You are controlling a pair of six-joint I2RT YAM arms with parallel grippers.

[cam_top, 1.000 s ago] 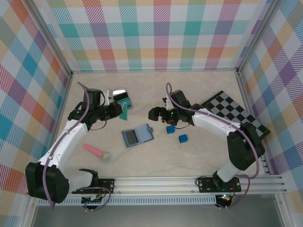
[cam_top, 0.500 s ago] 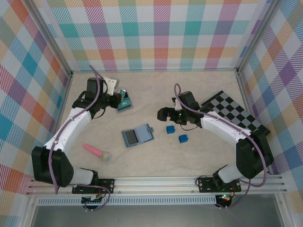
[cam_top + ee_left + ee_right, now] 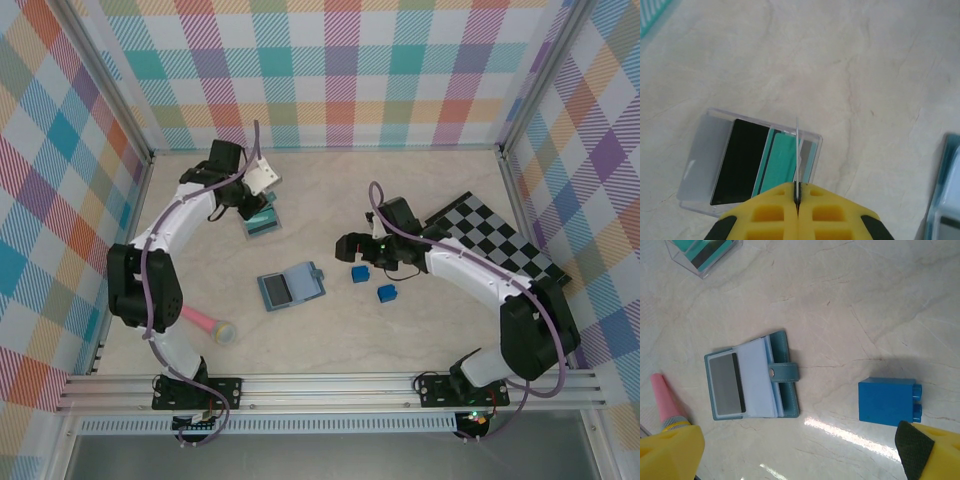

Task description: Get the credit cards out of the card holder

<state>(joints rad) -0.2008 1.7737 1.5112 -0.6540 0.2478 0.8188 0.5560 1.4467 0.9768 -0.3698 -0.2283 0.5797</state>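
One thin card (image 3: pixel 798 150) stands edge-on, pinched in the left gripper (image 3: pixel 798 187) over a clear tray (image 3: pixel 702 155) at upper left — the card holder (image 3: pixel 290 287) lies open mid-frame, with the right gripper (image 3: pixel 345 243) spread wide at its upper right.

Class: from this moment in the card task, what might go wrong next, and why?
1. The left hand pinches a thin card by its edge above the clear tray; it may slip or drop outside.
2. The card holder lies loose with a grey card inside; pulling may drag it.
3. The open right hand hangs near a blue cube and may knock it.
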